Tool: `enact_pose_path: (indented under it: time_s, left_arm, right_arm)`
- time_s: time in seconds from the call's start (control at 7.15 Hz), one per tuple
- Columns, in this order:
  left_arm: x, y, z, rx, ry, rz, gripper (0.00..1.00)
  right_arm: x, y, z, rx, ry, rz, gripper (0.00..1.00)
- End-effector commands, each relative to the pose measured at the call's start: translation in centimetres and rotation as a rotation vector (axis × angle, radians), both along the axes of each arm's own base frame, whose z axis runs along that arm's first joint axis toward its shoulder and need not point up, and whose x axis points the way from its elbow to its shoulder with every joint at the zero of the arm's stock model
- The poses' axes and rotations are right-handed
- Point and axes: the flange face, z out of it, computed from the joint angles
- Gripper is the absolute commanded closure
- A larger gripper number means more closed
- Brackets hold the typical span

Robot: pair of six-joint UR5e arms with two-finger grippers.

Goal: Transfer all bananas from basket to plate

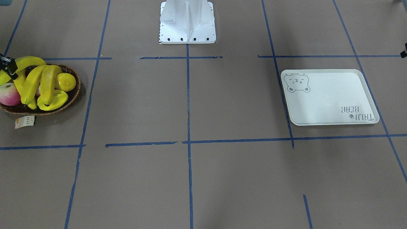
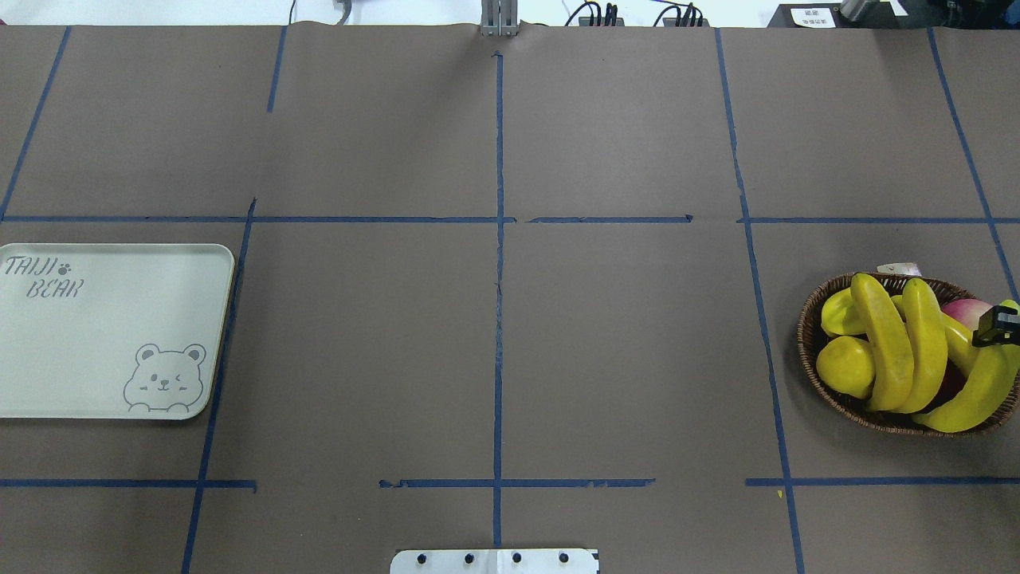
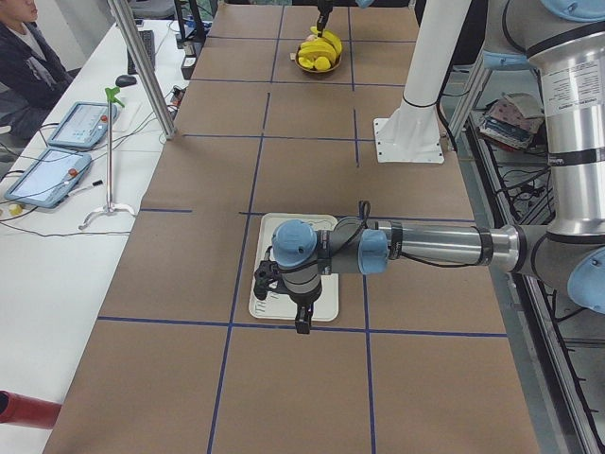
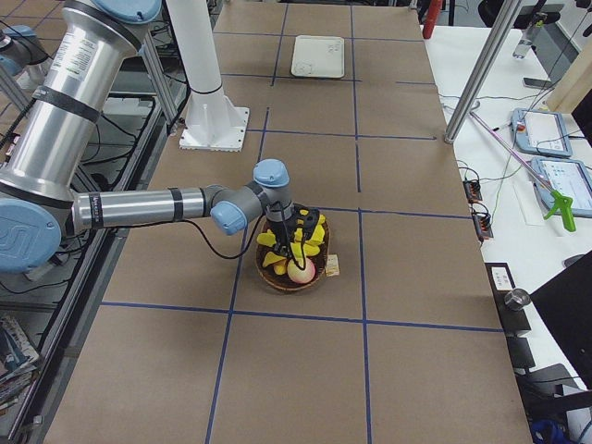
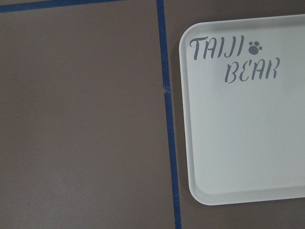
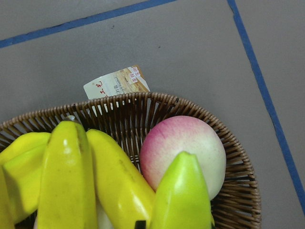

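Note:
Several yellow bananas (image 2: 884,343) lie piled in the brown wicker basket (image 2: 809,351) at the table's right end; they also show in the front view (image 1: 47,82). My right gripper (image 2: 1000,325) is down at the outermost banana (image 2: 976,391), near its upper end; only a black part of the gripper shows, so I cannot tell its state. In the right wrist view that banana's tip (image 6: 183,191) is close below the camera. The cream bear plate (image 2: 103,335) is empty at the left end. My left gripper (image 3: 302,322) hovers over the plate's edge; I cannot tell its state.
A pink peach (image 6: 183,148), a lemon (image 2: 845,367) and a yellow starfruit (image 2: 841,315) share the basket. Its paper tag (image 1: 24,121) lies on the table beside it. The robot's white base (image 1: 187,22) stands mid-table. Blue tape lines cross the brown table.

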Motion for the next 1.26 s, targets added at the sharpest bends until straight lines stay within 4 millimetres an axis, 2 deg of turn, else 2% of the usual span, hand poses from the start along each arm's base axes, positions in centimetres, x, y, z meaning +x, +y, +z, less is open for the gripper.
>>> enact_pose_path:
  time_s: [0.0, 0.14, 0.28, 0.56, 0.84, 0.98, 1.12]
  left_arm:
    - [0.0, 0.0, -0.2, 0.006, 0.000, 0.000, 0.00]
    - [0.1, -0.1, -0.4, 0.015, 0.001, 0.006, 0.00]
    - [0.2, -0.1, -0.3, 0.012, -0.008, 0.014, 0.00]
    - [0.3, -0.7, -1.6, 0.040, 0.001, 0.007, 0.00]
    - [0.6, -4.7, -5.1, 0.155, 0.004, 0.008, 0.00]
    - [0.7, -5.9, -6.4, 0.215, 0.018, 0.011, 0.00]
    - [0.7, -6.1, -6.8, 0.257, 0.021, 0.011, 0.00]
  right_arm:
    - [0.2, 0.4, -1.9, 0.019, -0.045, -0.025, 1.00]
    - [0.6, 1.1, -3.1, 0.034, -0.075, -0.060, 1.00]
    - [2.0, 1.6, -4.6, 0.037, -0.146, -0.091, 1.00]
    - [3.6, 2.0, -5.7, 0.056, -0.269, -0.185, 1.00]
    - [2.6, 0.2, -7.7, 0.100, -0.310, -0.202, 1.00]
    - [1.4, -1.7, -8.8, 0.115, -0.341, -0.212, 1.00]
    - [0.7, -2.9, -9.4, 0.117, -0.356, -0.210, 1.00]
